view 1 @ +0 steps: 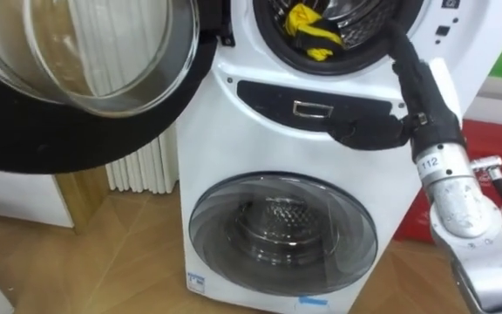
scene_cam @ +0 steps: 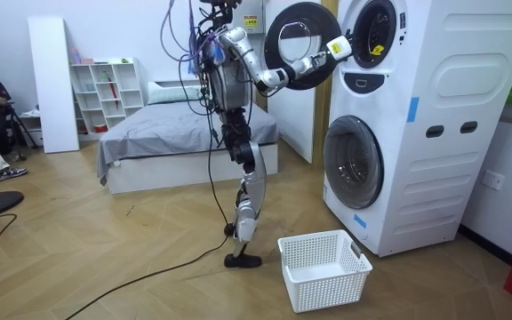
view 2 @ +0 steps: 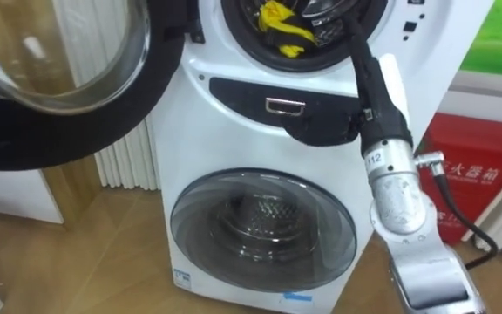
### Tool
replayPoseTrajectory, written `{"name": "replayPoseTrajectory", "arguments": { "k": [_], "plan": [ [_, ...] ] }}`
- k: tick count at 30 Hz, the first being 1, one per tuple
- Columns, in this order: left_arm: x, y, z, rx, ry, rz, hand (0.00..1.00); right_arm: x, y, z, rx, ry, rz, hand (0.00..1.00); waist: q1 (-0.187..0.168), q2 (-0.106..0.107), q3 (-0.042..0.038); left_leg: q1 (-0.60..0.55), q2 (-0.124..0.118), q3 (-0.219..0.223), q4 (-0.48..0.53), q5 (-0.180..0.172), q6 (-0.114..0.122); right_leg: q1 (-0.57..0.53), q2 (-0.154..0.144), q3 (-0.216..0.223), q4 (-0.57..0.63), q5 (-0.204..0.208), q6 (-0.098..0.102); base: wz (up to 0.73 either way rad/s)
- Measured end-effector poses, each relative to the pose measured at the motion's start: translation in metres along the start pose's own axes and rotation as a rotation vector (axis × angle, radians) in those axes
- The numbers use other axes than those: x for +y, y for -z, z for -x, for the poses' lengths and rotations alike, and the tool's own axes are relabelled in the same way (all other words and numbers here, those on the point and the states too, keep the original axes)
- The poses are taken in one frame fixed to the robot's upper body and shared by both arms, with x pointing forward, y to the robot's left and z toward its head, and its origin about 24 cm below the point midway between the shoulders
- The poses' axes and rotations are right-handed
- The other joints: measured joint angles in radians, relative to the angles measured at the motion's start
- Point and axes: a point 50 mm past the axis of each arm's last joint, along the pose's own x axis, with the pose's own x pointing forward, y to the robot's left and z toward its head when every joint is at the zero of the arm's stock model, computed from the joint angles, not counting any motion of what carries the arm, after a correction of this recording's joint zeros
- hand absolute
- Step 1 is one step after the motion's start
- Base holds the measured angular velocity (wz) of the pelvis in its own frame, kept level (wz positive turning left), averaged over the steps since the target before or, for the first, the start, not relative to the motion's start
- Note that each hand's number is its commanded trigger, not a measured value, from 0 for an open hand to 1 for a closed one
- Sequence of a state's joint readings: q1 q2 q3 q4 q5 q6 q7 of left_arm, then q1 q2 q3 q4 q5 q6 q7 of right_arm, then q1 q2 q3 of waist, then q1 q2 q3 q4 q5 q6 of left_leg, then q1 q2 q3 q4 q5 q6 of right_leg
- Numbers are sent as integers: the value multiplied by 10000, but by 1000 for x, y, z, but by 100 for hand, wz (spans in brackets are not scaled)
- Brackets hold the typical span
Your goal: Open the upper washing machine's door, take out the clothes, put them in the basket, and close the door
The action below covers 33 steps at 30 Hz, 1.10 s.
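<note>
While our right robot hand (view 1: 414, 83), fingers straight and empty, points into the white washing machine's upper drum (view 1: 360, 63), we see crumpled yellow cloth (view 1: 310, 33) just left of its fingertips.

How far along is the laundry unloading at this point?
Done: the upper door stands open. In hand: nothing; the right hand, fingers straight, reaches toward the yellow cloth in the upper drum, not gripping it. Remaining: grasp the cloth and lift it out; the white basket looks empty.
</note>
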<state>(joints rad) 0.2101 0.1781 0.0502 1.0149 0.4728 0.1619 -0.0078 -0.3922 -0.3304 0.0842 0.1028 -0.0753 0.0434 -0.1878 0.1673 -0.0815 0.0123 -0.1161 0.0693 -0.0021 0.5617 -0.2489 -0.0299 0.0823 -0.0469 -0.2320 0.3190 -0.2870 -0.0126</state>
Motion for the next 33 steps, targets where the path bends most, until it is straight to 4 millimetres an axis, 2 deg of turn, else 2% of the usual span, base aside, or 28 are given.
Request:
{"name": "replayPoseTrajectory", "arguments": {
  "k": [2, 3, 4, 5, 6, 7, 8, 9, 10, 11, 12, 13, 14, 15, 16, 17, 18, 19, 21, 22, 23, 24, 25, 26, 27, 28, 30, 33],
  "plan": [
    [-1, 5, 1, 136, 60, 59, 0, -2, -1, 0, -35, 101, -10, 0, 10, -106, -53, -68, -55, -75, -392, 62, -105, -168, 19, 43, 61, -28, -69, 41],
    [1, 4, 0, 123, 44, 77, 0, -7, 0, -1, 7, 314, -5, 0, -33, -337, -66, -298, -313, -202, -831, 91, -210, -263, 10, 255, 55, -50, -119, 79],
    [1, 2, 0, 52, 87, 70, 0, -15, 2, -2, 70, 584, 114, 0, 64, -502, -32, -618, -623, -348, -1556, 149, -176, -322, -22, 611, 20, -64, -152, 71],
    [0, 3, 0, 56, 147, 70, 0, -18, 2, -2, 96, 684, 158, 0, 86, -544, -32, -747, -736, -303, -1824, 397, -129, -295, -63, 741, -46, -61, -145, 37],
    [-1, 9, 1, 212, 212, 132, 0, -19, 2, -3, 80, 733, 148, 0, 275, -547, -63, -906, -841, -291, -2330, 931, -65, -209, -116, 976, -203, -26, -82, 10],
    [-1, 16, 2, 404, 200, 285, 0, -20, 0, -3, 2, 738, 88, 0, 302, -538, -80, -871, -844, -142, -2649, 1457, 35, -131, -220, 981, -287, -20, 18, 8],
    [0, 18, 2, 481, 173, 374, 0, -20, -1, -2, -25, 749, 79, 0, 286, -522, -94, -807, -845, 27, -2714, 1657, 241, -129, -280, 971, -260, -70, 146, 10],
    [3, 19, 2, 513, 82, 427, 0, -20, -2, -2, -55, 751, -26, 0, 267, -581, -156, -796, -904, 366, -2642, 1787, 519, -128, -450, 969, -198, -180, 315, -6],
    [4, 18, 2, 474, 60, 510, 0, -20, -2, -2, -47, 684, -28, 0, 293, -601, -170, -718, -1068, 601, -2391, 1595, 717, -121, -744, 1023, 7, -274, 469, -17],
    [4, 16, 2, 417, 63, 551, 0, -20, -2, -2, -42, 655, -27, 0, 295, -575, -153, -654, -1179, 669, -2278, 1462, 818, -111, -878, 1082, 291, -346, 561, -31],
    [5, 13, 1, 292, 38, 619, 0, -19, 0, -2, 44, 621, -8, 0, 242, -471, -84, -453, -1372, 829, -2096, 1214, 993, -230, -1144, 1212, 1082, -500, 748, -14],
    [8, 7, 0, 119, -61, 750, 0, -20, 2, 0, 147, 592, 112, 0, 57, -333, -75, -287, -1547, 867, -2015, 1007, 1174, -442, -1351, 1255, 2118, -506, 761, 0],
    [11, 3, -1, 20, -164, 759, 0, -20, 2, 0, 183, 584, 177, 0, -26, -315, -71, -180, -1670, 883, -2018, 937, 1269, -603, -1491, 1277, 2668, -493, 772, 14],
    [19, -6, -2, -215, -454, 782, 0, -20, 3, 0, 192, 591, 317, 0, -156, -321, -59, 19, -1897, 937, -2003, 783, 1446, -962, -1757, 1444, 3546, -400, 865, 5],
    [23, -11, -3, -341, -581, 846, 0, -20, 3, 0, 183, 592, 363, 0, -197, -309, -57, 106, -1960, 985, -1994, 686, 1516, -1099, -1861, 1509, 3946, -291, 908, -7],
    [29, -20, -3, -615, -854, 851, 0, -20, 3, 0, 176, 570, 424, 0, -216, -252, -25, 303, -2051, 1006, -1992, 529, 1632, -1332, -1988, 1568, 4656, 75, 894, -13],
    [35, -28, -3, -879, -1096, 908, 0, -20, 3, 0, 173, 568, 550, 0, -271, -208, 3, 532, -2075, 1003, -2064, 426, 1739, -1561, -1960, 1837, 5178, 488, 859, -21],
    [39, -32, -3, -1044, -1256, 824, 0, -20, 3, 0, 137, 535, 728, 0, -244, -187, 12, 707, -2069, 1003, -2176, 384, 1798, -1807, -1860, 1964, 5335, 399, 924, -20],
    [44, -42, -3, -1341, -1402, 736, 0, -20, 2, 0, 94, 482, 716, 0, -294, -187, 11, 777, -1972, 972, -2293, 341, 1867, -2295, -1487, 1984, 5014, -150, 820, -12],
    [45, -47, -3, -1499, -1446, 670, 0, -20, 2, 0, 117, 477, 716, 0, -299, -184, 14, 853, -1921, 944, -2397, 332, 1881, -2559, -1173, 1980, 4395, -310, 750, 0],
    [44, -49, -3, -1559, -1448, 585, 0, -20, 3, 0, 140, 438, 719, 0, -270, -175, 19, 925, -1891, 945, -2460, 331, 1884, -2644, -998, 1976, 3995, -335, 716, 0],
    [43, -49, -3, -1584, -1427, 589, 0, -19, 3, 0, 152, 330, 734, 0, -227, -167, 23, 1093, -1841, 940, -2612, 326, 1892, -2736, -662, 1974, 2983, -273, 614, 0],
    [42, -47, -3, -1494, -1412, 605, 0, -18, 3, 0, 147, 250, 738, 0, -198, -173, 19, 1279, -1824, 943, -2784, 323, 1892, -2721, -388, 1980, 1939, -30, 410, 0],
    [40, -43, -4, -1391, -1390, 601, 0, -18, 3, 0, 140, 227, 740, 0, -172, -164, 26, 1383, -1821, 951, -2865, 322, 1890, -2709, -275, 1969, 1533, 192, 360, 12],
    [38, -38, -4, -1261, -1355, 596, 0, -18, 3, 0, 146, 221, 735, 0, -206, -104, 39, 1573, -1785, 888, -2943, 273, 1859, -2587, -43, 1987, 1003, 1003, 169, 19],
    [33, -30, -3, -1055, -1274, 570, 0, -19, 3, 0, 134, 254, 752, 0, -250, 35, -33, 1687, -1679, 810, -2960, 123, 1850, -2363, 126, 1964, 639, 1553, 185, 16],
    [28, -19, -3, -782, -1173, 545, 0, -19, 1, -1, 57, 291, 607, 0, -241, 200, -85, 1769, -1507, 806, -3076, 68, 1796, -2042, 349, 1868, 73, 1746, 145, -3],
    [25, -3, -2, -296, -1189, 497, 0, -20, -5, -1, -155, 332, 526, 0, -233, 278, -112, 1834, -1412, 825, -3303, 66, 1784, -1977, 473, 1780, -164, 1778, 122, -3]
  ]
}}
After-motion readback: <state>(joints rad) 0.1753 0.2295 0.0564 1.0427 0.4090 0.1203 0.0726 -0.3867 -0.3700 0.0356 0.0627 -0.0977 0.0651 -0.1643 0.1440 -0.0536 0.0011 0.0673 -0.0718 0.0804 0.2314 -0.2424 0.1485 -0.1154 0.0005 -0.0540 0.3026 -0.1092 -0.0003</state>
